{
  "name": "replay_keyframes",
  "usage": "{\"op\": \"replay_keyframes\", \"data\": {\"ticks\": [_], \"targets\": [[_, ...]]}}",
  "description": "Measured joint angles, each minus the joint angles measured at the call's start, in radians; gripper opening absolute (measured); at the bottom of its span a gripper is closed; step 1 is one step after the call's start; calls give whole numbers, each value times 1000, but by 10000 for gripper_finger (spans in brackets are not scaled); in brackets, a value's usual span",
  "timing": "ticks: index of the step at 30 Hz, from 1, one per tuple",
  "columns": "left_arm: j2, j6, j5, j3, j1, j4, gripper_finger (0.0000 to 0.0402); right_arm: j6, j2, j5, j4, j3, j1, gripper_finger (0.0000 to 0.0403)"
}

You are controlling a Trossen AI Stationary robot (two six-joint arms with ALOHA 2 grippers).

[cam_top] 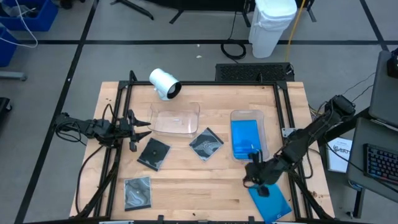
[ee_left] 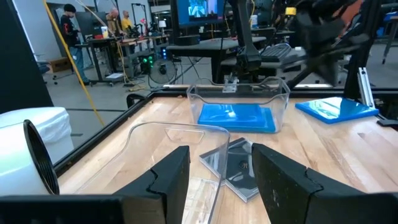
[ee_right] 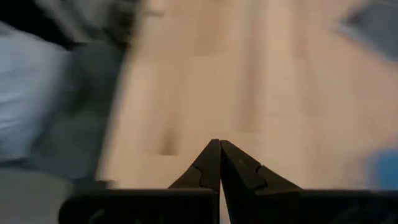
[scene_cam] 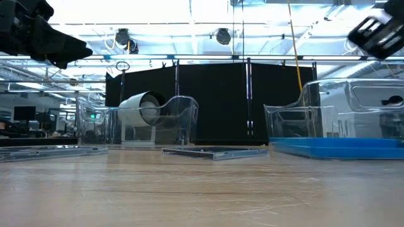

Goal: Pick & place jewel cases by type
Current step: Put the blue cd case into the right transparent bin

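Near edge of table: one dark/clear jewel case (cam_top: 137,192) on the left, one blue jewel case (cam_top: 271,199) at the right corner, overhanging the table edge a bit. R gripper (cam_top: 257,176) just above that blue case, jaws clenched tight on nothing (R wrist view shows tips meeting, bare wood beyond).

Mid table: two more dark cases (cam_top: 153,153) and (cam_top: 206,144), lying skewed. L gripper (cam_top: 138,129) at left side, jaws parted, empty, aimed across at the clear tray (cam_top: 176,118).

Further back: blue stack sits in the right tray (cam_top: 248,135), prob. two cases, can't count from here. White cylinder (cam_top: 164,83) on its side behind the empty tray.

Risks: blue corner case could slip off the edge if nudged by shut jaws; thin flat cases hard to pinch off wood, may slide.

Surface: pale wood planks, black frame rails. Room: grey floor, bins, desks, ppl standing far off in L wrist view.
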Motion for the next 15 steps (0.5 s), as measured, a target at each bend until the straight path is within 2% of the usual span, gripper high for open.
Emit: {"op": "replay_keyframes", "data": {"ticks": [3, 5, 12, 15], "targets": [[0, 0, 0, 0, 0, 1, 179, 28, 0, -60, 71, 1, 53, 0], [0, 0, 0, 0, 0, 1, 179, 110, 9, -48, 62, 1, 94, 0], [0, 0, 0, 0, 0, 1, 179, 627, 71, -35, -129, 1, 247, 0], [0, 0, 0, 0, 0, 1, 179, 763, 93, -34, -131, 1, 302, 0]]}}
